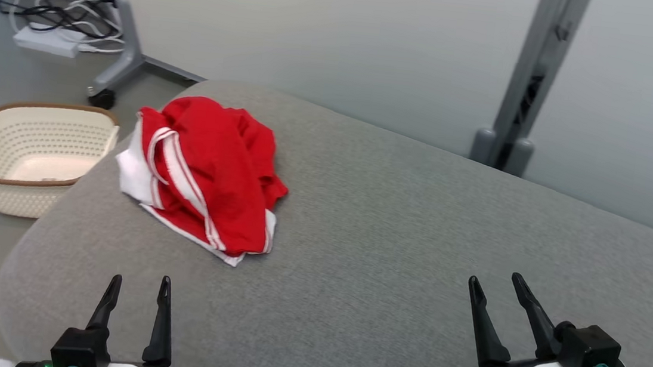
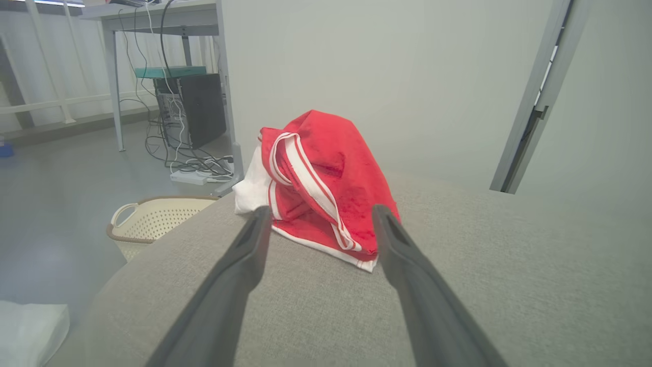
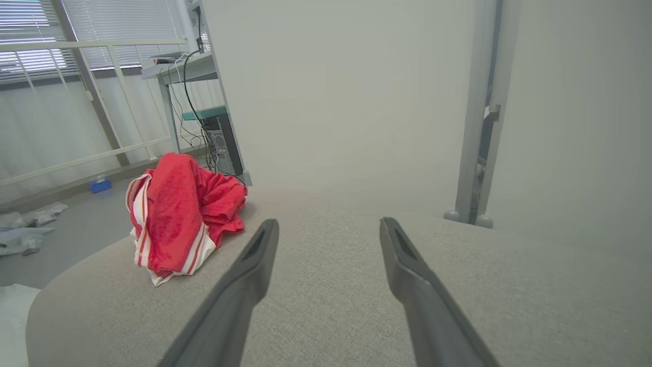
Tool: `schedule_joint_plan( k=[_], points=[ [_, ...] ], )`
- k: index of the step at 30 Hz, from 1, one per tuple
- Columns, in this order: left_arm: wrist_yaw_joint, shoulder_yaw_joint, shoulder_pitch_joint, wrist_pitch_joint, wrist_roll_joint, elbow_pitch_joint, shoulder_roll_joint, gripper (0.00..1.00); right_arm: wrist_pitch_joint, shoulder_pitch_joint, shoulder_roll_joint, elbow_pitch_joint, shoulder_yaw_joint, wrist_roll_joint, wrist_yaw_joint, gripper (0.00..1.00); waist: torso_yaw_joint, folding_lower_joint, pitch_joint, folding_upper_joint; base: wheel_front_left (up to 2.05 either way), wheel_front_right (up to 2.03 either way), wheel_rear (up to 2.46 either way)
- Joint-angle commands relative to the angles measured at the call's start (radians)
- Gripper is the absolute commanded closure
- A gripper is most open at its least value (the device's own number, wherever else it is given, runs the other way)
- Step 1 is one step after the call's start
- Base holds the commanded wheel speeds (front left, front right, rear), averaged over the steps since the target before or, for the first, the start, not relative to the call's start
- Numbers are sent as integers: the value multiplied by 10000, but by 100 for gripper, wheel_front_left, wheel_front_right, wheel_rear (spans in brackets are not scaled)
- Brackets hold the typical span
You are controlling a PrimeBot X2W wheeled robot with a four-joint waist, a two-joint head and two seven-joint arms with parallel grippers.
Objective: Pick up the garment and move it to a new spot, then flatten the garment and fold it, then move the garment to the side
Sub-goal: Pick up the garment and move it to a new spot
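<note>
A red garment (image 1: 207,175) with white trim and stripes lies crumpled in a heap near the far left corner of the grey cloth-covered table (image 1: 394,226). My left gripper (image 1: 139,283) hovers open at the near left edge, well short of the heap, nothing between its fingers. In the left wrist view the garment (image 2: 326,178) sits straight ahead beyond my left gripper (image 2: 320,215). Over at the near right, my right gripper (image 1: 495,285) stands open and empty. The right wrist view has the garment (image 3: 178,216) far off to the left of my right gripper (image 3: 328,227).
A cream perforated laundry basket (image 1: 29,155) stands on the floor left of the table. Behind it are a wheeled stand leg (image 1: 123,56), a power strip and cables (image 1: 54,19). A grey post (image 1: 527,89) rises beyond the table's far edge.
</note>
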Motion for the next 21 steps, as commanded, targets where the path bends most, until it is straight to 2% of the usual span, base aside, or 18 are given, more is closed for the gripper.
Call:
schedule_joint_plan(
  k=[1,10,21],
  points=[
    [-58,5,54,-38,53,-38,37,0,-16,73,-73,-28,18,79,19,0,440,-1,-133,0,0,0,0],
    [21,204,160,-38,-42,-214,36,0,-16,-280,-77,134,373,122,19,0,791,-1,20,0,0,0,0],
    [49,212,191,-38,-51,-260,38,0,-16,-374,-78,193,503,175,19,0,779,-1,1,0,0,0,0]
  ],
)
